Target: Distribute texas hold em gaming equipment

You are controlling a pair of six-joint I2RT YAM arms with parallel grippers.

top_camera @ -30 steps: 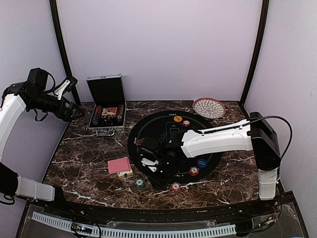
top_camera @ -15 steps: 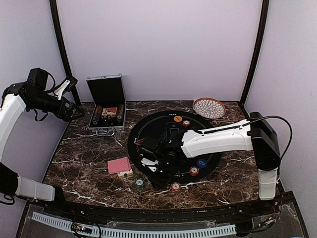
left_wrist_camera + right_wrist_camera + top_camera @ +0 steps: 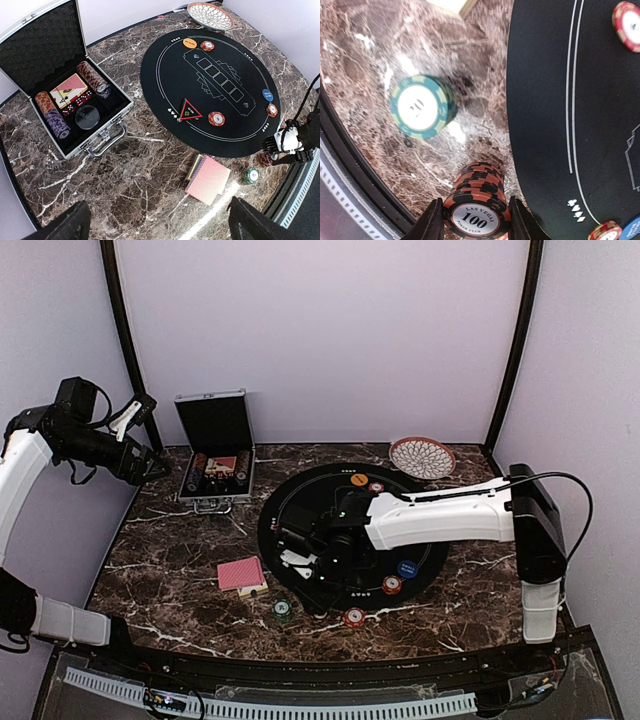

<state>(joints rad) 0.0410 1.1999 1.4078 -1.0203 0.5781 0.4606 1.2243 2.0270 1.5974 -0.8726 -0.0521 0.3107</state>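
Observation:
My right gripper is shut on a stack of orange-and-black "100" chips, held upright over the marble just off the black mat's near-left edge. A green chip stack stands on the marble beside it, and also shows in the top view. The red-backed card deck lies left of the mat. The red-edged triangle marker and a red chip lie on the mat. My left gripper is open and empty, raised high at the far left.
The open silver case with chips and cards stands at the back left. The woven dish is at the back right. Orange, red, blue and more red chips sit around the mat.
My right arm has risen slightly with the chip stack still held. The left arm has not moved.

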